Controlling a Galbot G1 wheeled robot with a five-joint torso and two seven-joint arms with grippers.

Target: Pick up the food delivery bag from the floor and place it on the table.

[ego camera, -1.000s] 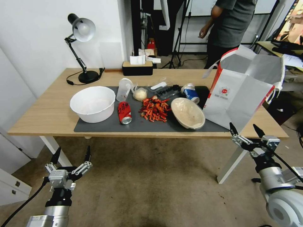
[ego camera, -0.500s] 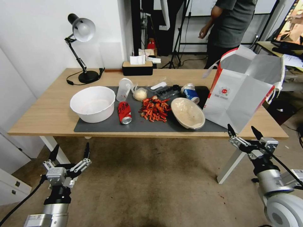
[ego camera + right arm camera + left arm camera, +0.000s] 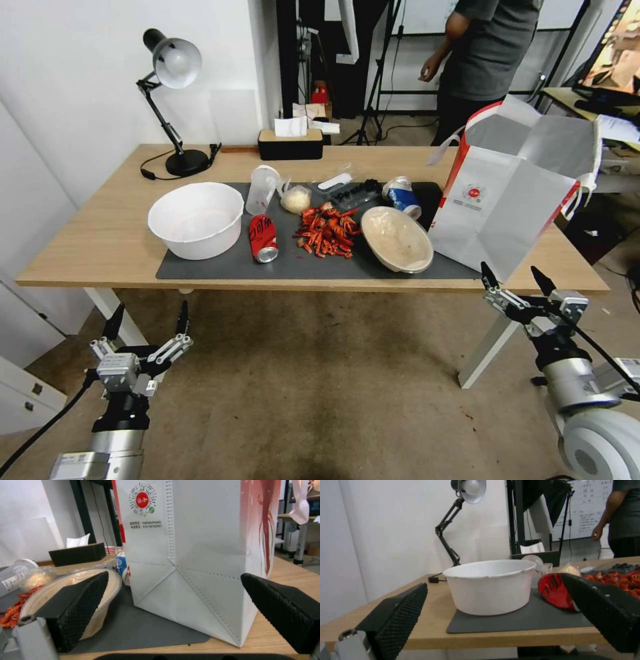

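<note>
Now left gripper (image 3: 148,322) spread, empty, low before table (image 3: 100,247). Red can (image 3: 263,237) script unreadable. Food delivery bag (image 3: 505,200) upright on table right end, red round logo, small print illegible. Right gripper (image 3: 515,279) spread, just before bag.

- Left end effector (image 3: 500,620) spread wide before the counter (image 3: 430,632) edge.
- White bowl (image 3: 490,587) on grey mat (image 3: 526,620), red can (image 3: 555,592) beside it.

food delivery bag (image 3: 200,555), small print unreadable, no other legible text
</note>
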